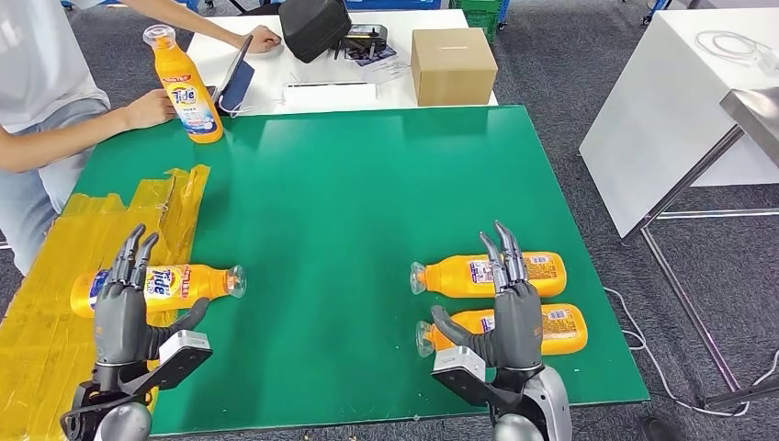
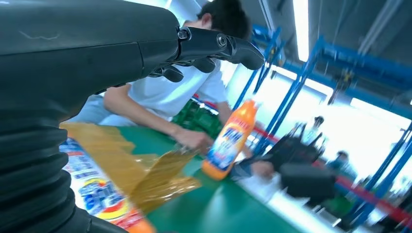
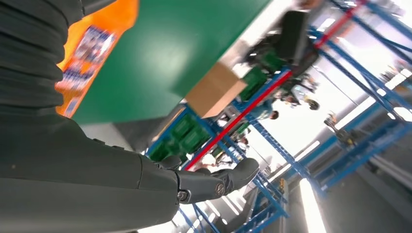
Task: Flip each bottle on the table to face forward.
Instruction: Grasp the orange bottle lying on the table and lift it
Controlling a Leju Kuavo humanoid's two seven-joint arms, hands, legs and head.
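Both hands are hovering at the near edge of the green surface (image 1: pixel 367 202), fingers spread and holding nothing. Left hand (image 1: pixel 124 308) is sitting over a lying bottle (image 1: pixel 184 283), which is resting partly on the yellow tape patch (image 1: pixel 55 312) at the left of the green surface, cap pointing toward the middle, Tide label facing up. In the left wrist view the same bottle's label (image 2: pixel 92 189) is showing in front of crumpled yellow tape (image 2: pixel 145 174).

Far left corner of the green surface: a person (image 1: pixel 37 92) is steadying an upright bottle (image 1: pixel 188 92) with one hand (image 1: pixel 152 108), label facing the robot.

Right hand (image 1: pixel 510 317) is hanging open above two more lying bottles at the near right of the green surface: the farther one (image 1: pixel 537 273) and the nearer one (image 1: pixel 556 329), parallel, just beside each other, caps pointing toward the middle, back labels facing up.

Beyond the far edge of the green surface, a cardboard box (image 1: pixel 452 64) and a black bag (image 1: pixel 314 28) are sitting on a white table (image 1: pixel 404 92).
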